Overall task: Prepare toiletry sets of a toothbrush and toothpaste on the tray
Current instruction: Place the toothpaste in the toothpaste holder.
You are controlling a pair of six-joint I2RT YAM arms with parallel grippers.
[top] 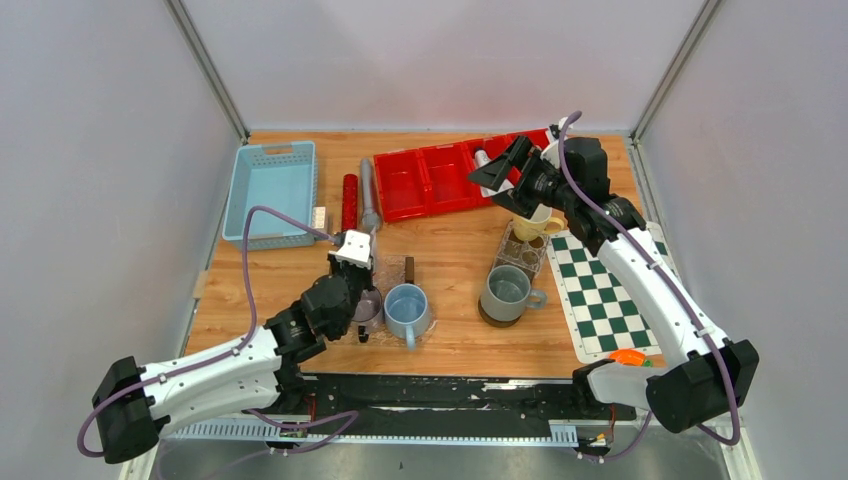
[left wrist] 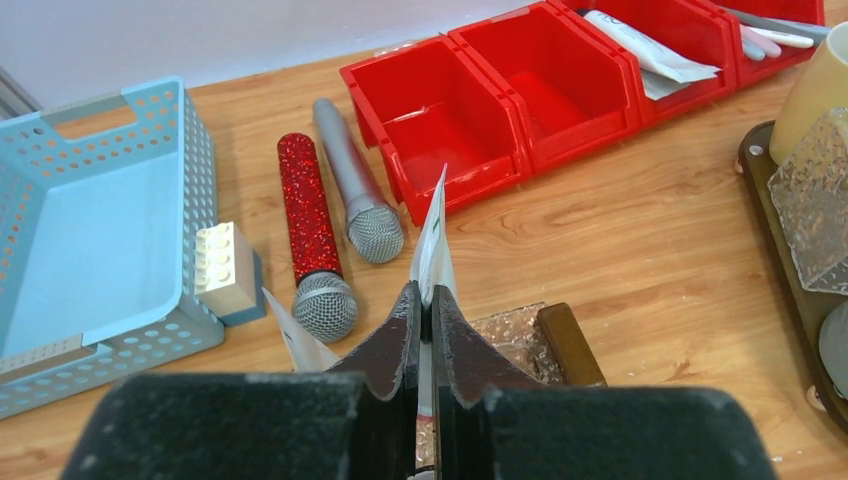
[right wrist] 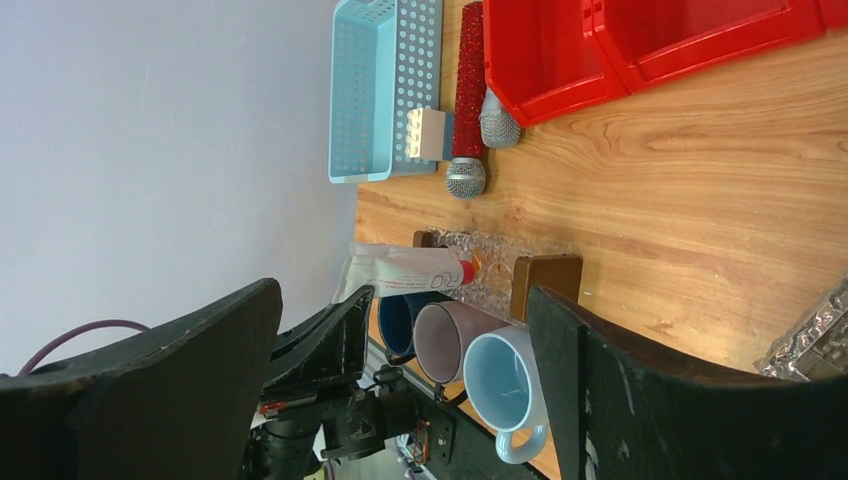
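My left gripper [top: 353,266] [left wrist: 423,296] is shut on a white toothpaste tube [left wrist: 433,235] [top: 352,245] and holds it upright above the glass tray [left wrist: 520,335] with brown handles. The right wrist view shows that tube [right wrist: 410,270], red cap toward the tray, just above the mugs. More toothpaste [left wrist: 640,50] and pale toothbrushes [left wrist: 775,36] lie in the red bins [top: 430,180]. My right gripper [top: 497,170] [right wrist: 405,292] is open and empty, raised over the right end of the red bins.
A mauve mug [top: 368,308], a light blue mug [top: 405,310] and a dark blue mug [right wrist: 400,320] stand on the left tray. A second tray [top: 523,250] holds a grey mug [top: 505,292] and a yellow mug [top: 536,222]. There are also a blue basket [top: 272,192], red and grey microphones [top: 349,200], and a checkered mat [top: 610,290].
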